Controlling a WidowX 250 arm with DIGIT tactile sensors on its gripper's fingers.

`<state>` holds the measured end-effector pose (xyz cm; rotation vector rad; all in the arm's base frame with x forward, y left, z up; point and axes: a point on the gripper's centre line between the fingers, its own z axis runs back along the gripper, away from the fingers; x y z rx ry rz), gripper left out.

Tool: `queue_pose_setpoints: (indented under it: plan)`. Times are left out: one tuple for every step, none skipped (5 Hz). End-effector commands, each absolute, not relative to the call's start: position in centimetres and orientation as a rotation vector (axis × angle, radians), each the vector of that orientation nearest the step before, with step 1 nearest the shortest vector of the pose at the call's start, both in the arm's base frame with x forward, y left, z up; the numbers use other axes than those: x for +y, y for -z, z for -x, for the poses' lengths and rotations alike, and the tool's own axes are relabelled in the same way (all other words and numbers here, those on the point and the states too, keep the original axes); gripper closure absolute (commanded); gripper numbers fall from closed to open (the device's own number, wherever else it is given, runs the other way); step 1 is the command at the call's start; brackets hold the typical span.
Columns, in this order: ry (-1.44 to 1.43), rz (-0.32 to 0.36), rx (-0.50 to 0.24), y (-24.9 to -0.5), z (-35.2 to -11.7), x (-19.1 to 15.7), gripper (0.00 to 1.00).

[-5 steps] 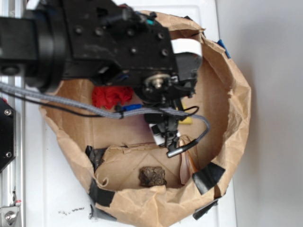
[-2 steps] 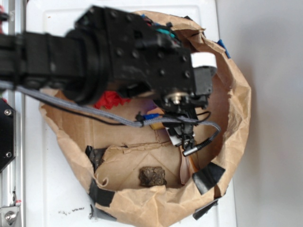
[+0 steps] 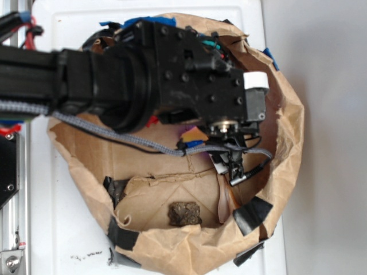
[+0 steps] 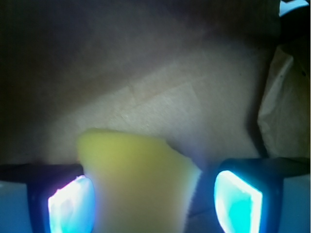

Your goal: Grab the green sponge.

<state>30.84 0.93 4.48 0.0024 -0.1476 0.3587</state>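
In the wrist view the green sponge [image 4: 141,184], a pale yellow-green block, fills most of the gap between my gripper's [image 4: 155,201] two fingers. It lies against the left pad [image 4: 70,206]; a narrow dark gap separates it from the right pad [image 4: 238,201]. The jaws stand wide apart, open around it. In the exterior view the black arm covers the sponge, and the gripper [image 3: 232,163] points down into the right half of the brown paper bag [image 3: 287,114].
The crumpled paper bag has raised walls all round, patched with black tape [image 3: 252,212]. A dark brown lump [image 3: 184,213] lies near its front wall. An orange and purple item [image 3: 192,136] and a sliver of red cloth [image 3: 152,121] show beside the arm.
The arm has moved right and a little lower across the bag. It now covers most of the red cloth and the yellow piece seen earlier.
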Motion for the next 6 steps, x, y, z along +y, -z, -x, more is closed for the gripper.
queue_pose_setpoints:
  plan:
    - [-0.3,0.031,-0.146,-5.9,-31.1,0.9,0.0]
    - [-0.304,0.02,-0.147,-5.8,-31.3,0.8,0.0]
    - [-0.311,0.005,-0.153,-5.4,-31.5,0.6,0.0]
    - [-0.319,-0.017,-0.166,-4.8,-31.8,0.5,0.0]
    - [-0.326,-0.042,-0.179,-4.1,-32.1,0.4,0.0]
    - [-0.337,-0.034,-0.178,-4.2,-32.1,0.6,1.0]
